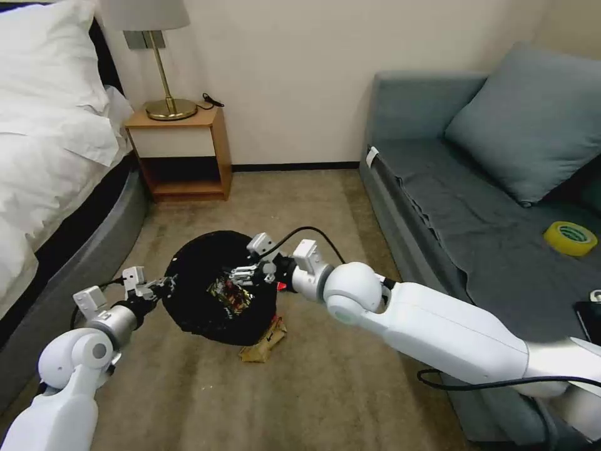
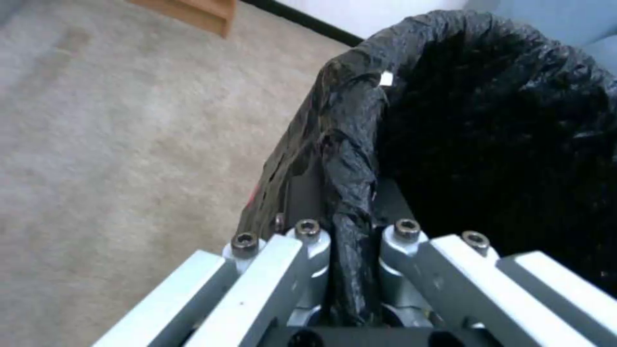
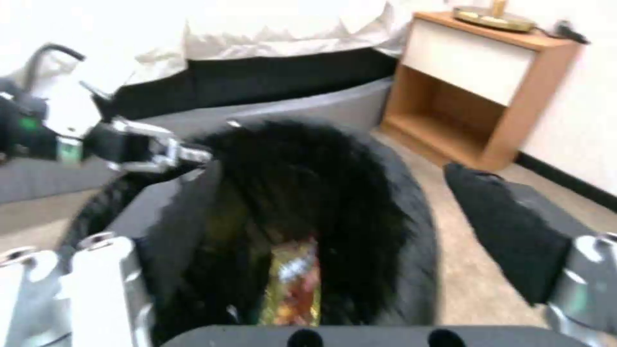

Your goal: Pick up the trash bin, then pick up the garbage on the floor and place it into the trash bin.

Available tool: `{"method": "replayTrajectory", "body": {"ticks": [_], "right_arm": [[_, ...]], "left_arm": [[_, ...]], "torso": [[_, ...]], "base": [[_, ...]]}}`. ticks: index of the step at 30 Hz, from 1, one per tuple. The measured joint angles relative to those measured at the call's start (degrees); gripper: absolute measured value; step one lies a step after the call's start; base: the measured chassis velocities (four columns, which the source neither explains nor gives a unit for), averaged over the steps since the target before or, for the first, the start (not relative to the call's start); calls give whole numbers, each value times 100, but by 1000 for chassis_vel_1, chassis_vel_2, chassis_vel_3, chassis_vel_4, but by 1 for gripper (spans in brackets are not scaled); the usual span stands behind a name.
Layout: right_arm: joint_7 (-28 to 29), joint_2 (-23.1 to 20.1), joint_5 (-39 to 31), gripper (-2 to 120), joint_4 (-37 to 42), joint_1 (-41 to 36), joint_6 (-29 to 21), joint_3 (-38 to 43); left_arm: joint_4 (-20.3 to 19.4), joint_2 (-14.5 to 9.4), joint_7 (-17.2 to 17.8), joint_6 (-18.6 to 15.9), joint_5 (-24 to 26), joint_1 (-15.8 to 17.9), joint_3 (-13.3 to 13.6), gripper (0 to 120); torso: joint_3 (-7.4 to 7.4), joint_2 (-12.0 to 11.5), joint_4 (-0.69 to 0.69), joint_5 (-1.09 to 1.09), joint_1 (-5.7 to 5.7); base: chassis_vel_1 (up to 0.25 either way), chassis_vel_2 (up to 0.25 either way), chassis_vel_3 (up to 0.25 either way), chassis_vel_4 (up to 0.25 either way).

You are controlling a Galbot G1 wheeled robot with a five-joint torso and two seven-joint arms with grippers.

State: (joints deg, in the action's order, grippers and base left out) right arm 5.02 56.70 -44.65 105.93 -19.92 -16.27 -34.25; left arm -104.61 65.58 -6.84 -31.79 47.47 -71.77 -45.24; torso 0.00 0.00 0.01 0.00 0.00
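Observation:
The trash bin [image 1: 200, 307], lined with a crinkled black bag, hangs tilted just above the carpet. My left gripper [image 1: 156, 289] is shut on its rim, and the bag fold shows pinched between its fingers [image 2: 308, 250]. My right gripper [image 1: 240, 275] hovers open over the bin's mouth, its pads [image 3: 508, 231] spread wide with nothing between them. A gold, red and yellow snack wrapper [image 3: 294, 282], one piece of garbage, lies inside the bin [image 3: 360, 193] below that gripper. Another tan-gold piece of garbage [image 1: 263, 343] lies on the carpet, partly under the bin's near edge.
A bed [image 1: 56, 188] runs along the left and a wooden nightstand [image 1: 181, 150] with a lamp stands at the back wall. A grey sofa [image 1: 476, 207] on the right carries a yellow tape roll [image 1: 570, 238] and a black phone [image 1: 588, 319]. Open carpet lies in front.

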Motion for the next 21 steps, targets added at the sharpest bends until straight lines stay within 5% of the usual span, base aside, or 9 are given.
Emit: {"method": "replayTrajectory", "body": {"ticks": [11,21], "right_arm": [[6,-261,1297,100,465,-1786,40,1689],[-157,-300,1939,100,794,-3207,224,2822]], "left_arm": [[-322,232,170,-19,-203,-228,-379,4],[-388,318,255,-87,-210,-252,-449,4]], "torso": [[0,0,0,1,0],[0,0,-1,1,0]], "base": [[0,0,0,0],[0,0,0,0]]}}
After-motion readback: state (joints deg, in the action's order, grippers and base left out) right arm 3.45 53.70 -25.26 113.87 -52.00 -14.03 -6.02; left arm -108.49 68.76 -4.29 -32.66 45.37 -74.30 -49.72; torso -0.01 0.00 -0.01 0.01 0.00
